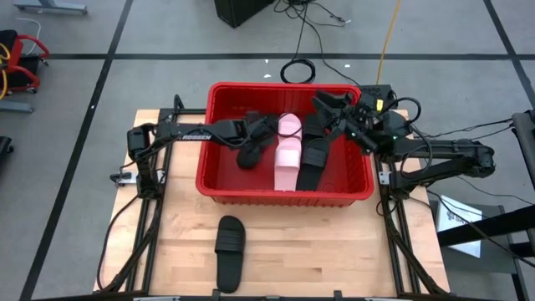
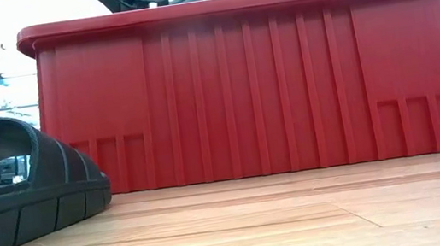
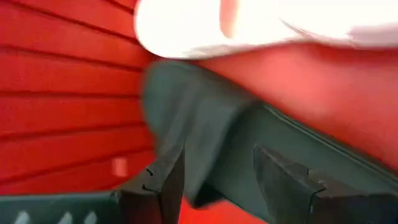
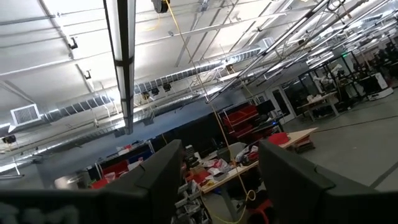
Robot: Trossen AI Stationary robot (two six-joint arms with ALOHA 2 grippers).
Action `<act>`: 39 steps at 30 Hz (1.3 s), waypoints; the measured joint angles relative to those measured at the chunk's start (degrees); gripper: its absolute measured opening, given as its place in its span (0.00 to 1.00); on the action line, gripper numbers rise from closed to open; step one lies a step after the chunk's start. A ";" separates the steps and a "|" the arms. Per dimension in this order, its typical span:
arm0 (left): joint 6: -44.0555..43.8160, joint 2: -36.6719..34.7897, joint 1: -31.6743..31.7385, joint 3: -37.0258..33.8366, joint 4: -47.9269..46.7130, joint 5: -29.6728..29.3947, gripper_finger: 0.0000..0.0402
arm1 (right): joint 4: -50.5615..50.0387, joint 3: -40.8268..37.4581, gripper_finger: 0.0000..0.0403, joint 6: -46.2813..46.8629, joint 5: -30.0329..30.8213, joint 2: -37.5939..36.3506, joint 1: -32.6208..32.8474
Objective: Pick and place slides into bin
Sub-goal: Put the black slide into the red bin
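Left gripper (image 1: 252,144) is inside the bin (image 1: 219,180), fingers spread around a black slide (image 3: 205,155). Right gripper (image 1: 328,104) hangs over the bin's far right corner, spread, empty.

Bright overhead strip lights (image 4: 124,62) glare; the left wrist view is blurred, shadows soft.

Premises: industrial workshop or warehouse hall. Evidence: exposed roof trusses (image 4: 298,37), strip lighting (image 4: 122,62), ventilation ducting (image 4: 93,106), cluttered workbenches (image 4: 249,163), concrete floor (image 1: 167,33) with taped lines.
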 joint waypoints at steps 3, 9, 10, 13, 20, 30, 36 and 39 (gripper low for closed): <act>-0.44 0.00 0.76 -0.21 -1.57 4.23 0.46 | -0.82 0.00 0.50 -0.06 -0.02 0.00 0.59; 2.45 0.02 2.55 -1.07 4.56 6.20 0.46 | -1.42 0.00 0.50 0.00 0.00 0.00 0.86; 3.00 0.02 2.89 -1.07 5.88 6.26 0.46 | -1.44 0.00 0.50 0.00 0.00 0.00 0.86; 4.34 0.02 3.52 -1.07 6.77 6.86 0.46 | -1.40 0.00 0.50 0.00 0.02 0.00 0.86; 4.43 0.47 5.11 -1.07 4.19 8.76 0.46 | -1.44 0.00 0.50 -0.15 0.04 0.00 0.84; 6.17 4.05 4.81 -1.09 5.31 7.28 0.46 | -1.51 0.00 0.50 0.02 0.07 0.02 0.81; 6.23 4.07 4.43 -1.09 9.02 5.67 0.46 | -1.88 0.00 0.50 0.42 0.10 0.02 0.81; 4.14 4.07 4.31 -0.89 9.80 6.35 0.46 | -2.12 0.00 0.50 0.63 0.11 0.02 0.81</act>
